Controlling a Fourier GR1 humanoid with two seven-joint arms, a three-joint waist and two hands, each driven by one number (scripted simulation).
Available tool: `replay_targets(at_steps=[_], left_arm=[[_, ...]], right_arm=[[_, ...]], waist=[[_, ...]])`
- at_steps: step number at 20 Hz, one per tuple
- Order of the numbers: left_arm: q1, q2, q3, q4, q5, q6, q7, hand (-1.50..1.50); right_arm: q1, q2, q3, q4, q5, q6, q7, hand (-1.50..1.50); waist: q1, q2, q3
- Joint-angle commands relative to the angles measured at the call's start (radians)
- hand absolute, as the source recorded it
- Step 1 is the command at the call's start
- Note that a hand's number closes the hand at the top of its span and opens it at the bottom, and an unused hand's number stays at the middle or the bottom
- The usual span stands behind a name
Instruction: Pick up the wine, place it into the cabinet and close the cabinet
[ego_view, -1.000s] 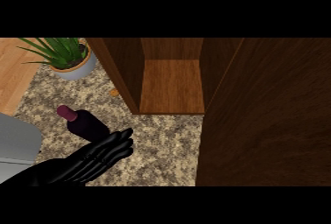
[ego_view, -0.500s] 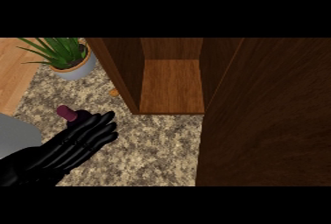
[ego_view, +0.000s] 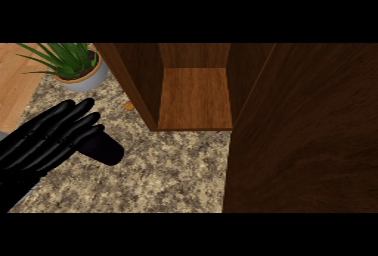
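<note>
Slanting in from the lower left, the left hand (ego_view: 44, 142) is held above the counter (ego_view: 162, 170) left of the open cabinet (ego_view: 196, 100), fingers straight, pressed together, pointing up-right. It hides only the wine's neck; the body shows, lying from upper left to lower right. A dark stub (ego_view: 109, 151) below the fingers is the bottle's body.

The speckled stone counter (ego_view: 162, 170) is carrying a potted plant (ego_view: 77, 70), which is standing at its far left corner. A dark wooden cabinet (ego_view: 140, 75) is sitting on the counter to the right, its open front showing a lighter wooden floor inside. A small orange thing (ego_view: 130, 105) is lying on the stone just beside the cabinet's left wall.
</note>
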Motion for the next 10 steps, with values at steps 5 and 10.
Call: replay_targets(at_steps=[5,10], left_arm=[[-0.021,0.050,0.153,0.032,0.087,-0.100,-0.032,-1.50],[-0.026,0.074,0.195,0.099,0.101,-0.130,-0.025,-1.50]], right_arm=[[0.048,-0.003,0.036,-0.219,-0.023,-0.026,0.096,-1.50],[0.056,-0.034,0.030,-0.262,-0.022,-0.020,0.117,-1.50]], waist=[[-0.002,0.002,-0.001],[-0.005,0.001,0.000]])
